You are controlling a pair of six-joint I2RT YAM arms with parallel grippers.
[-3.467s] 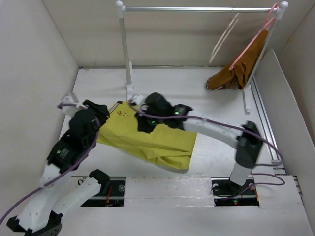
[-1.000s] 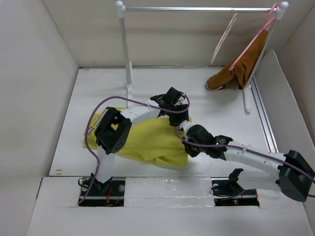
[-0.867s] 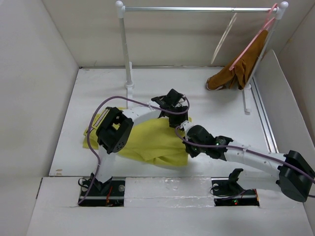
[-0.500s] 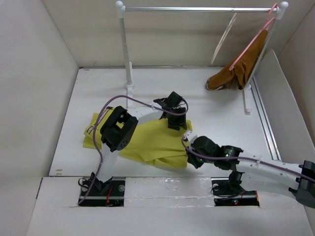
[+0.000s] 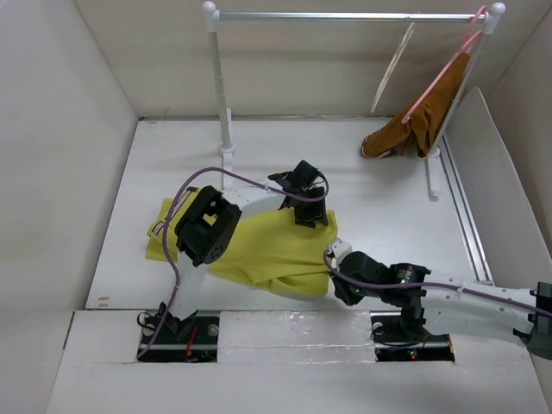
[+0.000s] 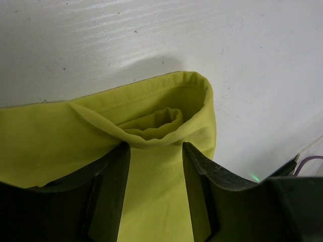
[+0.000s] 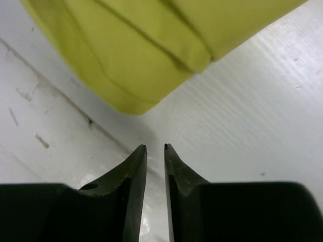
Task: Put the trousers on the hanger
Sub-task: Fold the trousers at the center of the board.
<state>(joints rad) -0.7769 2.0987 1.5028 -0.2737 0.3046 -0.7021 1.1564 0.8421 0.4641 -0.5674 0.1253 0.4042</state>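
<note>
trousers (image 5: 259, 250): lying rumpled on the table (image 5: 285, 147), left of centre in the top view; near corner folded over itself; well apart from the hanger.
hanger (image 5: 392, 65): hanging tilted from the rail (image 5: 345, 15) at the far right; bare; just beside the pink hanger (image 5: 440, 73).
left gripper (image 5: 309, 214): reaching across to the far right edge of the trousers; in the wrist view, fingers (image 6: 108, 196) set on either side of a band of yellow-green cloth that fills the gap between them; not yet holding that cloth, with a rolled, stitched edge bunched up just ahead of the tips.
right gripper (image 7: 153, 147): low over the bare table, just beside the near right corner of the trousers; jaws drawn to a thin slit with nothing between them; tips apart from the cloth.
rust-brown garment (image 5: 414, 129): draped on the pink hanger, lower end resting on the table by the right post.
rail: horizontal metal bar on two white posts along the far side of the table.
</note>
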